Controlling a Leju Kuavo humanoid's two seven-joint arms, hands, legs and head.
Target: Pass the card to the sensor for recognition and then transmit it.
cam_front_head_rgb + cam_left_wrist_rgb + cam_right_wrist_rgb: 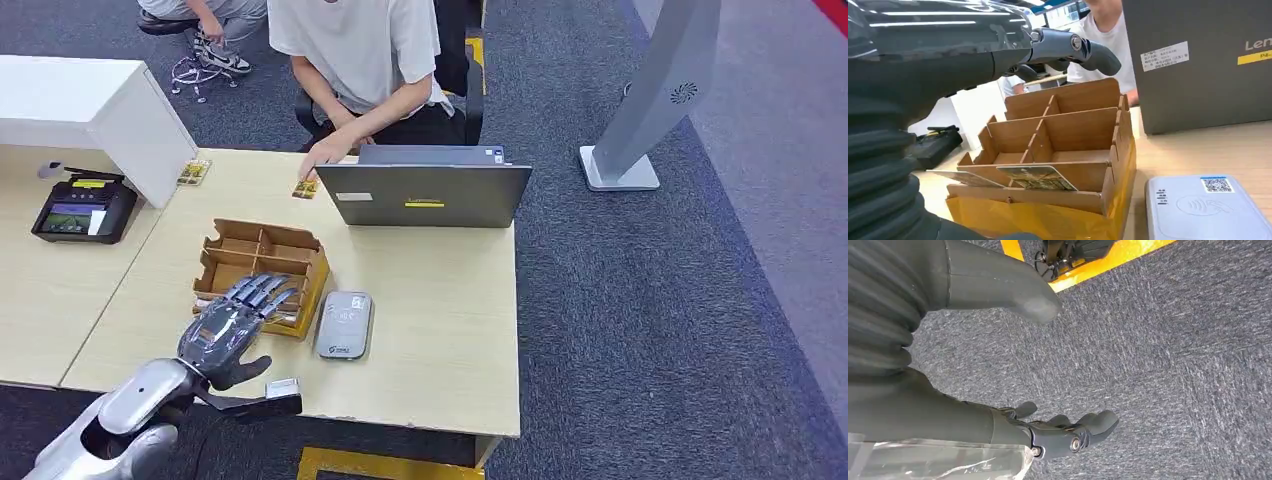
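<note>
A brown cardboard divider box (pixel 262 262) stands on the wooden table, with cards (pixel 1037 177) lying tilted in its nearest slot. My left hand (pixel 235 330) hovers over the box's near edge, its fingers (pixel 1068 47) stretched out above the compartments and holding nothing. The grey card sensor (pixel 345 324) lies flat just right of the box; its top face (pixel 1205 207) carries a QR sticker. My right hand (pixel 998 427) hangs beside my body over the carpet, fingers loosely apart and empty.
A grey laptop (pixel 425 190) stands open at the table's far edge. A person behind it rests a hand on a card (pixel 308 187); another card (pixel 194 172) lies further left. A black payment terminal (pixel 82 210) and a white box (pixel 95 110) sit on the left table.
</note>
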